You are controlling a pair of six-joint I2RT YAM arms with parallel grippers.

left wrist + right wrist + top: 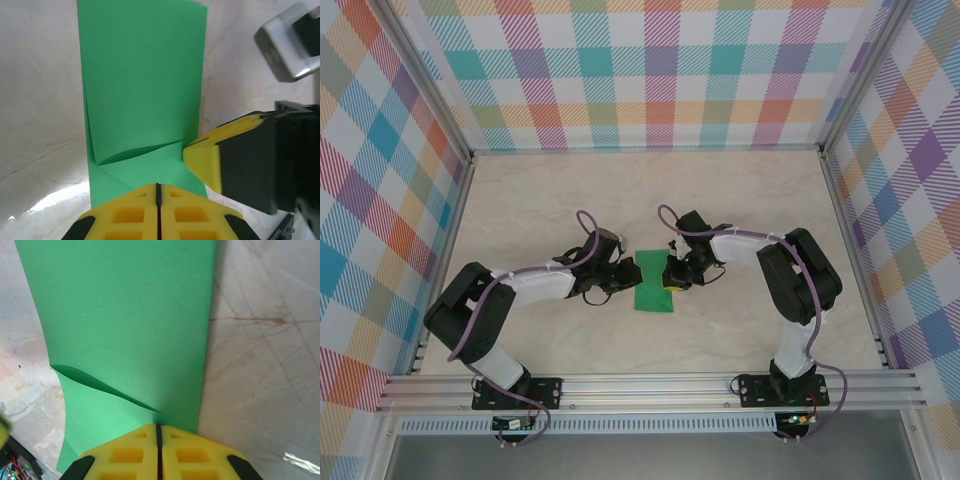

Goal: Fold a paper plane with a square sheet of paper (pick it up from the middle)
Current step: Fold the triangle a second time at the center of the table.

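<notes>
Left pincer [158, 192] and right pincer [158, 430] both closed, the right's tips on and the left's above the half-folded square sheet of paper [652, 290] at mid tabletop [750, 200] (clamping nothing, I reckon); that loose flap bulges, so dragging could skew my crease.

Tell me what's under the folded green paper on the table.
The marbled tabletop shows around the green paper, which lies on it. A lifted flap reveals only more green paper; anything beneath is covered.
</notes>
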